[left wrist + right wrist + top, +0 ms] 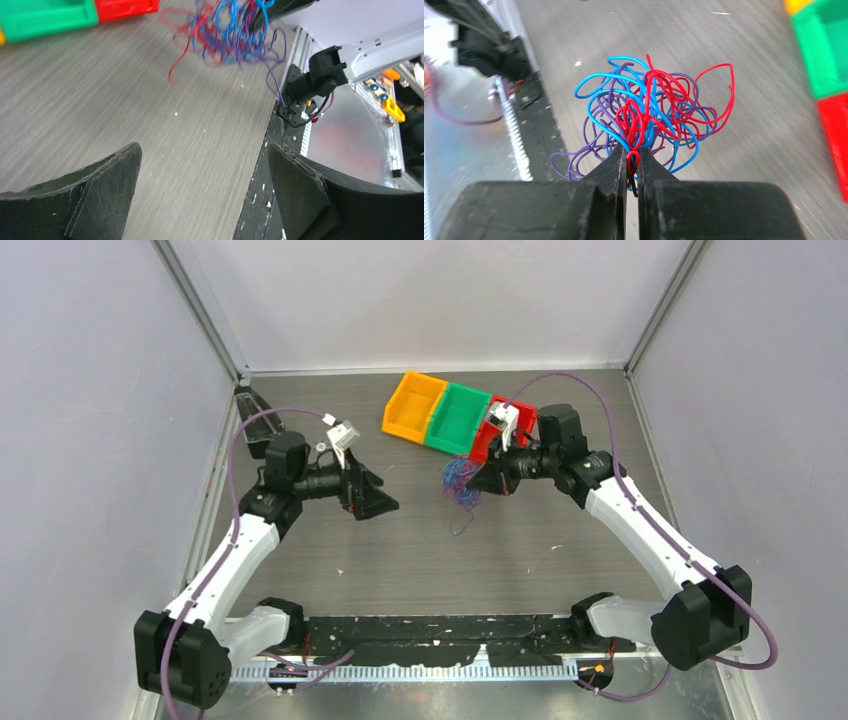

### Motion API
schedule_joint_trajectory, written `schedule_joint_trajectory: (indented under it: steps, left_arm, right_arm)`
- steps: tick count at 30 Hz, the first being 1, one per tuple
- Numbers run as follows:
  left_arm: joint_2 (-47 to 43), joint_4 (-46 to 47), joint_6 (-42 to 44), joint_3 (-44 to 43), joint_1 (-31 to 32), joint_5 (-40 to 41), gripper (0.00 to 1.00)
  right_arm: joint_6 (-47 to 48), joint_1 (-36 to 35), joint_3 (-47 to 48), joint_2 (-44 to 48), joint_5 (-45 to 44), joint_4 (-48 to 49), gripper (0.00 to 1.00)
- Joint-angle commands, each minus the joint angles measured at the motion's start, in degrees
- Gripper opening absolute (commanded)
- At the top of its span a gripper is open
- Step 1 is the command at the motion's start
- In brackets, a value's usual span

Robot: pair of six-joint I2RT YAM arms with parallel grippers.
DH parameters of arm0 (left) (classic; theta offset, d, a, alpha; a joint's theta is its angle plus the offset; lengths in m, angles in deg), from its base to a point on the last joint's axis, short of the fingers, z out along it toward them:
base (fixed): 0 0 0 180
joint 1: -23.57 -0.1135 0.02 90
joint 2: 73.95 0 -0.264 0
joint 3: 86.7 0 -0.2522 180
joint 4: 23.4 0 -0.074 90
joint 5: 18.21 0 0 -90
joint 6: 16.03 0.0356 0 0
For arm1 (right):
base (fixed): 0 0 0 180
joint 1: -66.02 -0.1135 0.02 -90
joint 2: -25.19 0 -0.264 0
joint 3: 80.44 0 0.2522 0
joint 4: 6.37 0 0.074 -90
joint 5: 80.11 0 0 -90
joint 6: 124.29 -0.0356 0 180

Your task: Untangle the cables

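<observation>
Cables [649, 115] — red, blue and purple strands in one curly knot — hang well above the bench [420, 550], near the coloured bins [455, 415]. The right tool [633, 167] pinches a few red loops, its jaws almost fully closed on them. Held up like this, the loose ends dangle free for a second grip. The left tool [203, 155] gapes wide and empty, well apart, facing the bundle — probably ready to pick out one strand.

a row of bins [457, 418] sits at the desk's [420, 550] 12 o'clock. the cables [461, 483] bunch just at the bins' 6 o'clock, pinched between the right fingers [616, 165]. the left fingers [380, 506] stand spread at the bunch's 9 o'clock, well apart from it.
</observation>
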State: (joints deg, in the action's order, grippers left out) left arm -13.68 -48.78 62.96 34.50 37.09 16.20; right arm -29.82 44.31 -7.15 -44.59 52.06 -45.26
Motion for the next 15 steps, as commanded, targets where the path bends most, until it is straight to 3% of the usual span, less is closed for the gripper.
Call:
schedule_joint_trajectory:
  steps: [1,5,9,10,11,14,15]
  left_arm:
    - [0.2,9.2,1.1,-2.3,7.6,3.5,1.00]
    - [5.6,11.1,1.2,-5.5,15.1,5.2,0.99]
    - [9.5,16.5,-1.7,-6.2,19.8,3.8,0.99]
    - [10.1,16.3,-1.4,-6.5,20.8,3.0,0.89]
    - [10.8,14.8,-0.6,-7.3,21.3,1.6,0.71]
    - [10.3,6.2,2.7,-8.7,20.3,0.0,0.04]
    - [9.1,5.0,3.4,-7.9,19.0,-0.2,0.00]
  right_arm:
    - [1.5,-4.6,1.8,0.7,13.0,2.1,0.05]
    - [1.2,-7.7,5.0,-1.5,21.5,2.0,0.05]
    - [1.2,-10.0,7.8,-2.6,23.7,1.8,0.05]
    - [1.1,-10.1,8.3,-2.8,23.9,1.8,0.05]
    - [0.7,-10.0,8.5,-2.7,23.7,1.9,0.06]
    - [1.8,-8.8,8.2,-2.0,22.0,-0.5,0.11]
    - [2.6,-7.2,7.7,-1.8,20.5,-1.1,0.11]
